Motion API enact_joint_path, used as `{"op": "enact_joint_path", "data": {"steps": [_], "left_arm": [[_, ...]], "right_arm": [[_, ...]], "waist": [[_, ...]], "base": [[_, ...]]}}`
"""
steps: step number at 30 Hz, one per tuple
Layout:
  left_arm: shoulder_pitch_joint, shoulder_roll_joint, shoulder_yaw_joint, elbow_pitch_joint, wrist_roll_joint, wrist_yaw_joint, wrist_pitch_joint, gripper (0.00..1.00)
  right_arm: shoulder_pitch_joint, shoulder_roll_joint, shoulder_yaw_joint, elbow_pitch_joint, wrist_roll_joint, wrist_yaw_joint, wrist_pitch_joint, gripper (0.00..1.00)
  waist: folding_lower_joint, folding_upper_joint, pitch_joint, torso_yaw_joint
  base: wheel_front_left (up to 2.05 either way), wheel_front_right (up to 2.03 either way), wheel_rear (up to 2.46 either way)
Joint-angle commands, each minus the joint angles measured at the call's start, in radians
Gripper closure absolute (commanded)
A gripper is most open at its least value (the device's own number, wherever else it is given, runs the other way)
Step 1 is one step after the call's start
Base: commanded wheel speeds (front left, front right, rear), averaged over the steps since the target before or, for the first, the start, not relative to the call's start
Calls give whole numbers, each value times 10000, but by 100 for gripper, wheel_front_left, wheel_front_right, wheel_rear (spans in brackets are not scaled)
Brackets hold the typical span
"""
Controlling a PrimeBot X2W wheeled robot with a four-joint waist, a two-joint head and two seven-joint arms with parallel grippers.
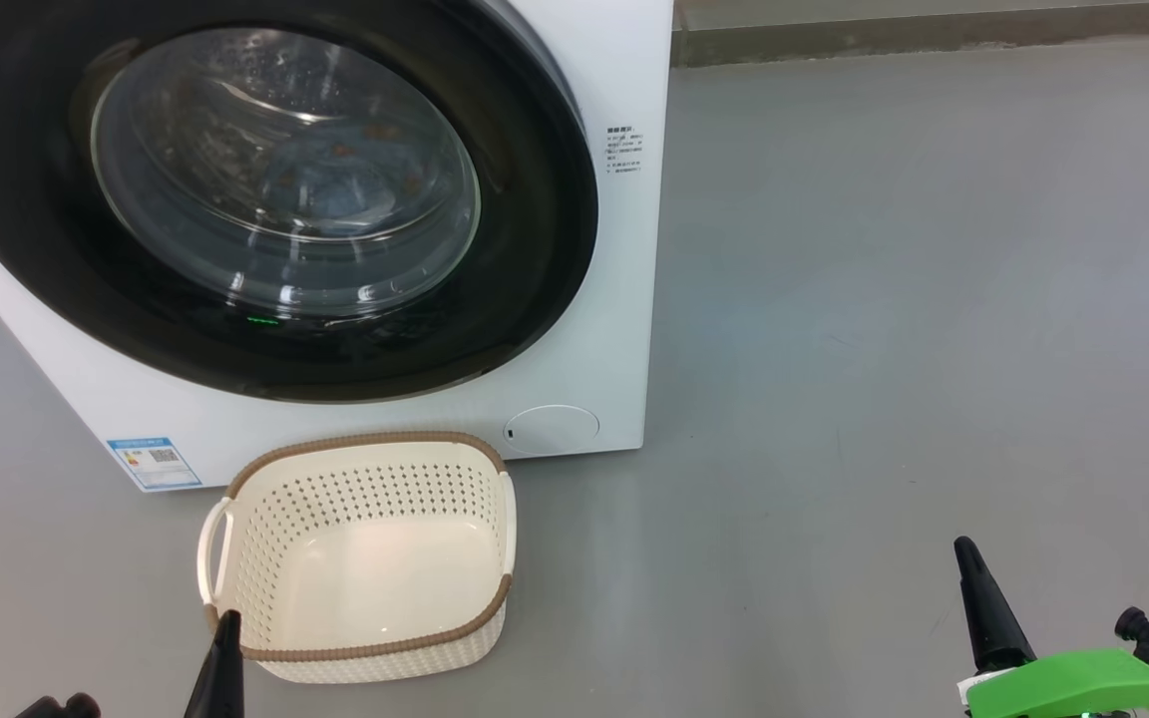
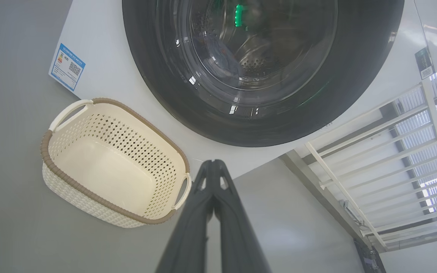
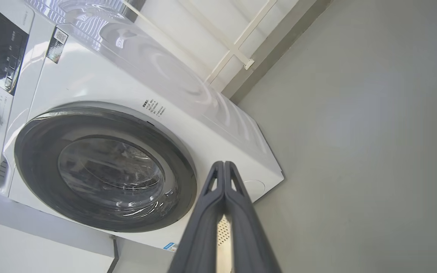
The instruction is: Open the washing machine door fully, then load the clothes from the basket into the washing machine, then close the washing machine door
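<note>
The basket [image 1: 367,440] stands on the floor [image 1: 884,299] just in front of the washing machine [image 1: 624,329], its bare bottom showing. The washing machine door [image 1: 26,249] is shut. Behind its glass the clothes [image 1: 330,179], blue with orange specks, lie in the drum [image 1: 215,120]. The left jaws are together by the basket's near left corner. The right jaws are together, well off to the right.

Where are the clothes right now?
Head view, upper left: the clothes lie inside the washing machine, behind the glass of its shut door, above the empty basket on the floor.
</note>
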Motion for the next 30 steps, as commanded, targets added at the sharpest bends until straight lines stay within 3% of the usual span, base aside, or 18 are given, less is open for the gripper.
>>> {"op": "enact_joint_path", "data": {"steps": [1, 30], "left_arm": [[-468, 173, 250, -180, -397, -15, 76, 100], [-928, 191, 559, 9, -3569, -22, 932, 100]], "right_arm": [[-394, -92, 31, -223, 416, -31, 94, 100], [-622, -109, -128, -190, 3629, -45, 951, 100]], "waist": [[0, 0, 3, -6], [0, 0, 44, -84]], "base": [[0, 0, 0], [0, 0, 0]]}}
